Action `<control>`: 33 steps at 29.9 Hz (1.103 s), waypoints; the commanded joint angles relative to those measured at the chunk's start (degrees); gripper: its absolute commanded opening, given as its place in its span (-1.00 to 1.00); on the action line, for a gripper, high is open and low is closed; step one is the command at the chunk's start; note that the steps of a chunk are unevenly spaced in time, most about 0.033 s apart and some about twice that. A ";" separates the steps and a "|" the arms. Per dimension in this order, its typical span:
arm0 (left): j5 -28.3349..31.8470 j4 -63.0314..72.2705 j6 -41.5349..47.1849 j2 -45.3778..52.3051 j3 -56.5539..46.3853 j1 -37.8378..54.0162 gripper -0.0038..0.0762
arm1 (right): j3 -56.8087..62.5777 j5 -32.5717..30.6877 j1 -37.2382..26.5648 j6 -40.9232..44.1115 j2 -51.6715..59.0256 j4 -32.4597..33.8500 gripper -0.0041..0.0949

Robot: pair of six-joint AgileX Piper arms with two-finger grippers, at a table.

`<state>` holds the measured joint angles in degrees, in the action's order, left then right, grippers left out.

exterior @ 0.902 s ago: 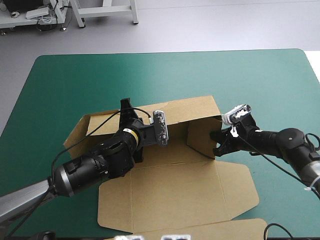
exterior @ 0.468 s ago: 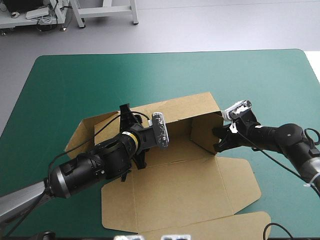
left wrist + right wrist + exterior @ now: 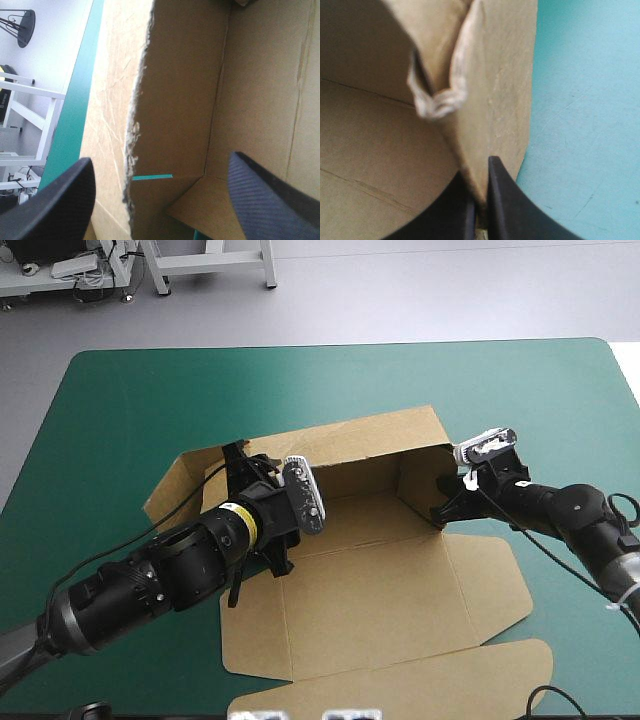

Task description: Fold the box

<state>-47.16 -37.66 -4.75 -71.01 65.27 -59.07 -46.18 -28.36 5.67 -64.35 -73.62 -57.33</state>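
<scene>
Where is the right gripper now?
In the high view, the right gripper is at the right side of the box, jaws pinched on its raised side wall.

Table (image 3: pixel 330 380) under teal-green cover (image 3: pixel 580 100), rounded far corners

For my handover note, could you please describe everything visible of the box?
The box is a cut sheet of creased brown board, half formed on the teal-green cover: far and right walls raised, lid and tuck flap flat toward the near edge. The right end effector is shut on the right wall; the open left end effector straddles the ragged far wall.
</scene>
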 commanded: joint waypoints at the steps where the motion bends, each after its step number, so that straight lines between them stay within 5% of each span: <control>1: 2.57 -1.68 0.81 2.47 1.54 -0.31 0.42 | -2.12 2.51 -0.06 1.15 1.49 -2.47 -0.95; 5: 3.42 -1.79 0.55 4.13 1.54 -1.42 0.15 | -2.12 2.13 -0.06 1.15 1.49 -2.26 -0.95; 10: 6.83 -1.92 -2.69 7.48 1.54 -5.87 -0.92 | -2.12 1.90 -0.06 1.18 1.49 -0.21 -0.95; 14: 8.59 -1.92 -4.28 10.40 1.54 -7.74 -0.89 | -2.12 1.90 -0.06 1.18 1.49 0.28 -0.95; 22: 1.79 6.78 -3.51 13.96 1.54 -7.54 -0.89 | -2.20 1.90 -0.06 1.18 1.49 0.87 -0.95; 33: -2.94 19.74 -3.51 15.41 7.40 -5.14 -0.86 | -6.99 -3.43 -0.14 11.39 1.49 14.60 -0.95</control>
<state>-51.54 -20.69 -9.74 -56.49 68.49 -66.00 -49.98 -32.04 5.67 -56.60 -73.62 -45.22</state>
